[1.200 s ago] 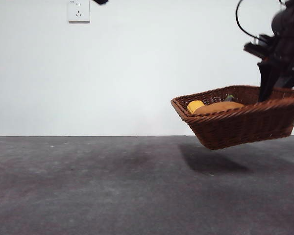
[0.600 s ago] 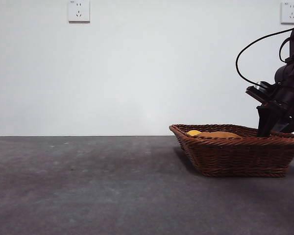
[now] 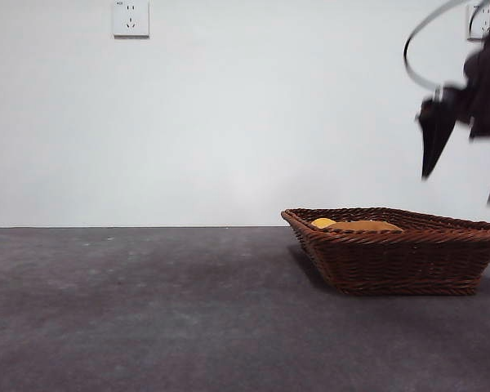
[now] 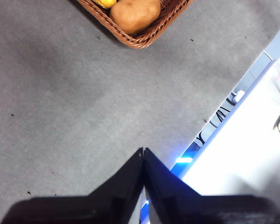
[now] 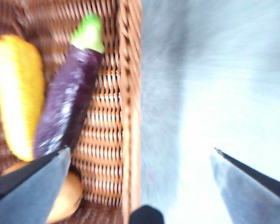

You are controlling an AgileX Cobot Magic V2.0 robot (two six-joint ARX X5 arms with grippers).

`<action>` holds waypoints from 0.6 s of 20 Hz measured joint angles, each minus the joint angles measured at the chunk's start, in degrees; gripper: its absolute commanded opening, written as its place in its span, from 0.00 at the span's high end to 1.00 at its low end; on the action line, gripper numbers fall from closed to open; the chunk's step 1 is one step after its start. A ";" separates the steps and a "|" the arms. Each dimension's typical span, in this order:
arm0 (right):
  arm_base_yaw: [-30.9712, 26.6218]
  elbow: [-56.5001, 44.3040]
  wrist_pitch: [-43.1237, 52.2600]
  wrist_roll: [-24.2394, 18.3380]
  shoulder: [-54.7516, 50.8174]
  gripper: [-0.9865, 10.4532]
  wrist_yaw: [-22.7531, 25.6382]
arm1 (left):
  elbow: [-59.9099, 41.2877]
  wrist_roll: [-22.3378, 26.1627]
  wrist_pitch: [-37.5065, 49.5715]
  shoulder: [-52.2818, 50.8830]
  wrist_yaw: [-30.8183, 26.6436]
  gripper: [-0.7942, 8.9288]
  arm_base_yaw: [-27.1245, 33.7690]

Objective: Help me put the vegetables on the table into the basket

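the basket (image 3: 400, 249) sits flat on the dark grey tabletop (image 3: 147, 310), towards the right in the front view, and the vegetables lie inside it. the yellow corn (image 5: 16, 98) lies beside a purple eggplant (image 5: 65, 105) with a green cap, and the orange-brown potato (image 4: 134, 13) lies next to them; from the front only the tops of the corn and the potato peek over the braided rim. my right gripper (image 3: 465, 175) hangs in the air above the right end of the basket, blurred, with its jaws spread wide and nothing between them. in its wrist view one jaw is over the inside of the basket and the other over the bare tabletop outside, with the rim between them. my left gripper (image 4: 143, 150) is over open tabletop, well apart from the basket, its jaws pressed together and empty. a white wall with a socket (image 3: 131, 18) stands behind the tabletop.
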 measured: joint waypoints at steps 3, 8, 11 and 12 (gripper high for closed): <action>0.00 0.42 -1.36 3.69 -10.10 0.78 0.37 | 0.00 -0.02 -2.12 -0.42 0.00 0.92 0.00; 2.73 0.44 -5.66 4.74 -26.82 0.92 3.74 | 0.00 -1.92 -6.05 -5.07 0.00 0.92 -0.92; 4.26 0.46 -5.68 4.76 -36.74 0.92 5.53 | 0.00 -3.74 -6.49 -9.62 -0.02 0.93 -1.09; 4.28 0.46 -5.68 4.72 -39.36 0.92 5.62 | 0.00 -4.22 -6.91 -11.08 -0.02 0.93 -1.33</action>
